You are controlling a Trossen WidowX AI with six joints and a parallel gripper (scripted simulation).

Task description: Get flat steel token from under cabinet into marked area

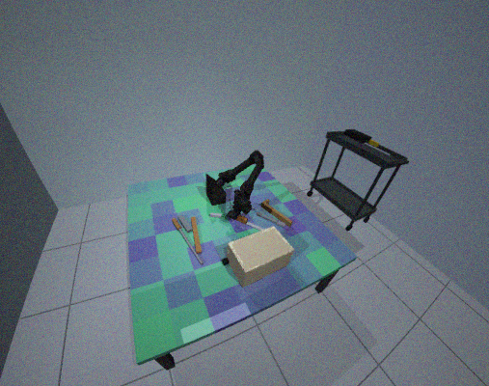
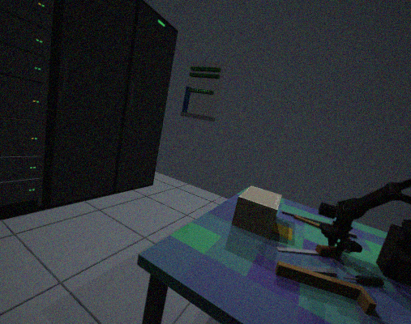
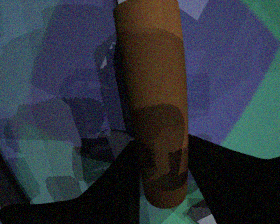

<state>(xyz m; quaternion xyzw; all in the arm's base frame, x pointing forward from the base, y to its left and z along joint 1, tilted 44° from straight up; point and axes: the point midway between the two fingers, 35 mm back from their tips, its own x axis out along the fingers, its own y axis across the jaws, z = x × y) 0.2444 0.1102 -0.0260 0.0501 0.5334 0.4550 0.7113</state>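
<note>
The cabinet, a pale box [image 1: 259, 248] [image 2: 259, 200], stands on the table [image 1: 144, 333] [image 2: 172, 253]. Its vent slots and the steel token cannot be made out in any view. A yellow-orange patch [image 2: 285, 232] shows beside the cabinet on the arm's side; whether it is the marked area is unclear. My gripper [image 1: 235, 216] [image 2: 338, 249] [image 3: 157, 141] is shut on the orange-brown handle [image 1: 241, 219] [image 2: 324, 249] [image 3: 156, 75] of a tool. The tool's thin pale blade [image 1: 256, 225] [image 2: 297, 251] points toward the cabinet, low over the table; contact with the table cannot be told.
A brown L-shaped tool [image 1: 277, 213] [image 2: 314, 278] lies beside the gripper, with a thin dark-handled tool [image 2: 368, 280] near it. A long rod with an orange handle [image 1: 189, 242] and a brown-handled tool [image 1: 196, 234] lie across the table. A small black piece [image 1: 225, 261] is beside the cabinet.
</note>
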